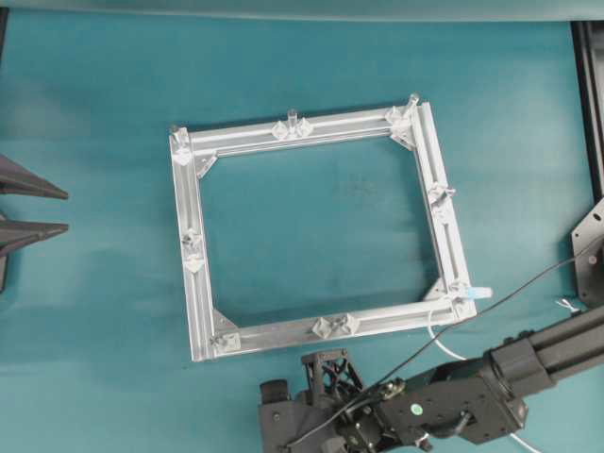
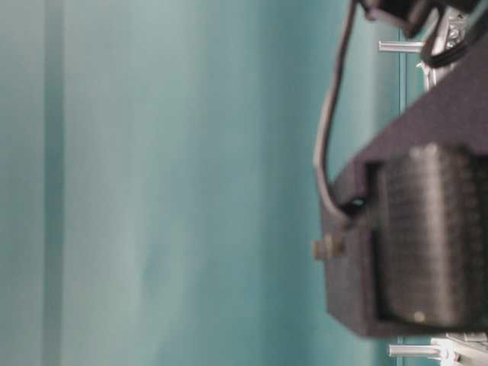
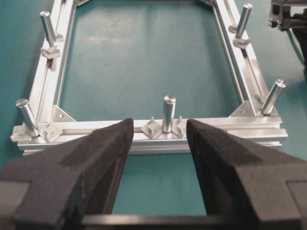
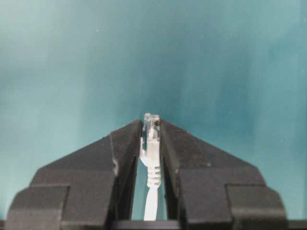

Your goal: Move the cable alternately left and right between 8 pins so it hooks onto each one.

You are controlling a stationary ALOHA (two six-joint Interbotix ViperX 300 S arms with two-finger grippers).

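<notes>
The square aluminium frame (image 1: 311,236) lies mid-table with upright pins (image 1: 292,120) around its bars. In the right wrist view my right gripper (image 4: 152,125) is shut on the cable (image 4: 152,191), pinching its clear plug (image 4: 152,124) at the fingertips, with the white cord running back between the fingers. From overhead, a stretch of white cable (image 1: 436,335) curves off the frame's lower right corner, where a pale bluish plug (image 1: 479,293) rests beside the corner pin (image 1: 460,288). My left gripper (image 1: 52,209) stands open at the left edge, facing a pin (image 3: 168,112) with nothing between its fingers.
The right arm (image 1: 453,401) lies low across the bottom right, just below the frame's lower bar, with black wires (image 1: 528,288) trailing to the right. A black stand (image 1: 593,94) runs along the right edge. The table-level view shows the arm's dark body (image 2: 427,244) up close.
</notes>
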